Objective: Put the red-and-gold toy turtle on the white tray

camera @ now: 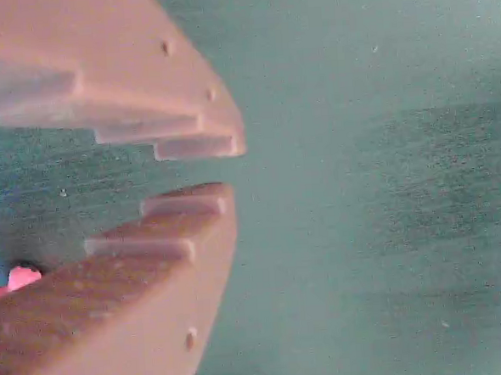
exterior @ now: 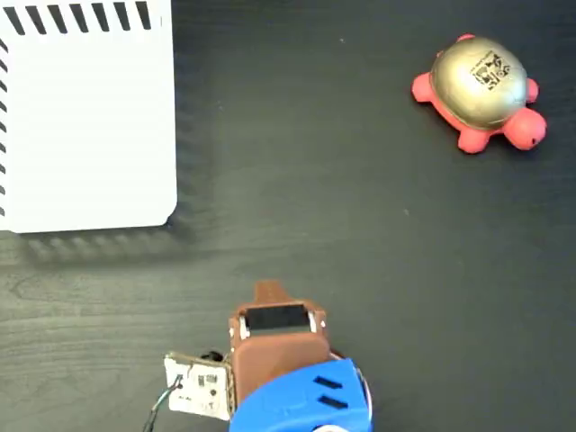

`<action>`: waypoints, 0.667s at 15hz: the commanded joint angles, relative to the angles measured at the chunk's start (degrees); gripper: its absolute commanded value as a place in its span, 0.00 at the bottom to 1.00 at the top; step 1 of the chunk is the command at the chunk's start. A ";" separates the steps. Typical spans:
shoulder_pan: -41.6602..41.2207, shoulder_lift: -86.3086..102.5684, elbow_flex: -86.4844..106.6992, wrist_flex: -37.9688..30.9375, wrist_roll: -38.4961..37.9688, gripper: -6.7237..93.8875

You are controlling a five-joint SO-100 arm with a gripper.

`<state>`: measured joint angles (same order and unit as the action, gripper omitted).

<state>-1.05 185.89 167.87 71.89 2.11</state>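
Note:
The red-and-gold toy turtle (exterior: 477, 85) sits upright on the dark table at the top right of the fixed view, head toward the lower right. The white tray (exterior: 90, 135), with black slanted stripes along its edges, lies at the top left with nothing on it. My gripper (exterior: 268, 290) is at the bottom centre, far from both. In the wrist view its brown toothed fingers (camera: 193, 216) meet almost tip to tip over bare table, so the gripper (camera: 224, 168) is shut with nothing held. A small pink patch (camera: 18, 278) shows behind the lower finger; I cannot tell what it is.
The arm's brown wrist and blue body (exterior: 297, 396) fill the bottom centre, with a small white circuit board (exterior: 200, 389) to their left. Dark wood-grain table (exterior: 342, 207) stretches between tray, turtle and arm.

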 commanded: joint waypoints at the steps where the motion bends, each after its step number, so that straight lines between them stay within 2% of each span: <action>1: -0.53 -2.55 -0.79 -1.49 5.19 0.07; 4: 8.79 -29.53 -20.39 -10.99 11.43 0.07; 6: 15.38 -52.91 -41.13 -6.77 16.70 0.07; 10: 25.66 -83.06 -73.83 4.66 18.72 0.07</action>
<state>20.13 110.92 109.42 73.39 19.60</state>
